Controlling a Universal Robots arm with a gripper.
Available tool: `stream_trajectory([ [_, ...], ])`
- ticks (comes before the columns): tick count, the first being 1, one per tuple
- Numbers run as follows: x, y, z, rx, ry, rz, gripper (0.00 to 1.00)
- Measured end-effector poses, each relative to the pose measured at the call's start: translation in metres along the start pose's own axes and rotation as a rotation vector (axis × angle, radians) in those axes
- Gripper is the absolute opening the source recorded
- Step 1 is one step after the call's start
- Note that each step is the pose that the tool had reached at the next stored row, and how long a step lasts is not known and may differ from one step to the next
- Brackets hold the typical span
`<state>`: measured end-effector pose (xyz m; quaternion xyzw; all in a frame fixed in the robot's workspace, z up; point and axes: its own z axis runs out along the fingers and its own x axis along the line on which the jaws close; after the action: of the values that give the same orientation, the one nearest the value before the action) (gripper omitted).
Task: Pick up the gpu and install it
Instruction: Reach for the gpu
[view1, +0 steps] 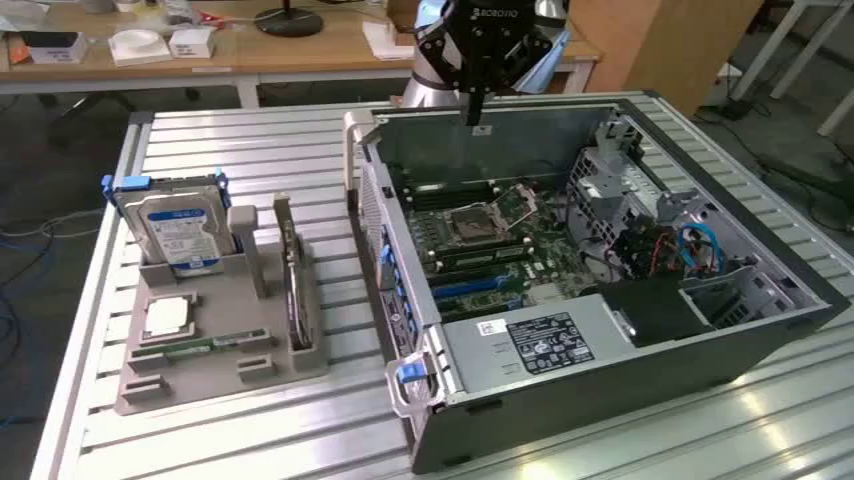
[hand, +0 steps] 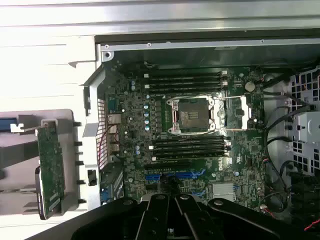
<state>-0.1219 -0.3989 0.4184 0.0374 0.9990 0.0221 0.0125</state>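
At the exterior view's left you have the tray (view1: 200, 385), with the drive (view1: 174, 230) upright at its far end. The gpu (view1: 296, 290) stands on edge in the tray slot nearest the case, untouched. Right of it, the open case (view1: 641, 370) lies on its side, its board (view1: 527, 250) exposed. Your gripper (view1: 474, 118) hangs over the case's far wall, well apart from the gpu, fingers together and holding nothing.
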Motion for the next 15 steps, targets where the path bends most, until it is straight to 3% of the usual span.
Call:
stream_trajectory([
  [9,0.000,-0.0001,0.0000,-0.0001,-0.0001,0.000,0.10],
  [15,0.011,-0.0008,-0.0003,0.0001,0.0000,0.000,0.10],
])
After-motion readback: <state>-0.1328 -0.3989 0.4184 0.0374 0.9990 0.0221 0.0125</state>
